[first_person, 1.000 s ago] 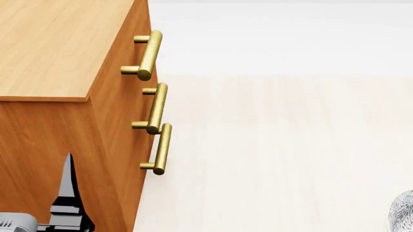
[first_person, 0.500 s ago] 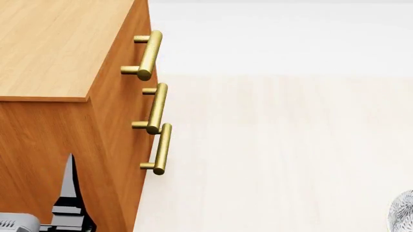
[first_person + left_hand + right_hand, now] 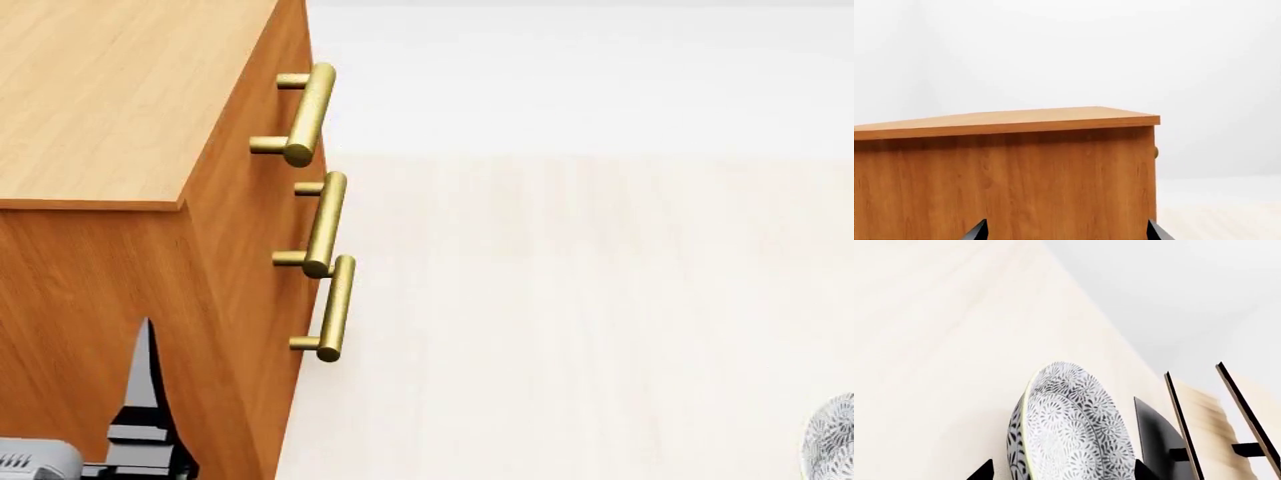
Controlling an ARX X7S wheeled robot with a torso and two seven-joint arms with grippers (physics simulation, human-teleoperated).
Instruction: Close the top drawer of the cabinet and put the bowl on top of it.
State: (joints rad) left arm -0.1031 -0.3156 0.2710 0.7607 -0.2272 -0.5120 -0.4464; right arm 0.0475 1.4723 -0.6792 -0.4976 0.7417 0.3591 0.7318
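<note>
1. Your L gripper sits beside cabinet side panel, jaws spread, holding nothing.
2. Top drawer looks flush w/ the lower fronts.
3. Bowl on the light surface between your R gripper's spread tips, not pinched.

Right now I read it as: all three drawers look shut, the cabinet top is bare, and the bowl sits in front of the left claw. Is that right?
Not quite: the bowl sits in front of the right claw, as the right wrist view shows. The left claw faces the cabinet side. The rest holds: in the head view the three handles line up and the top is bare.
</note>
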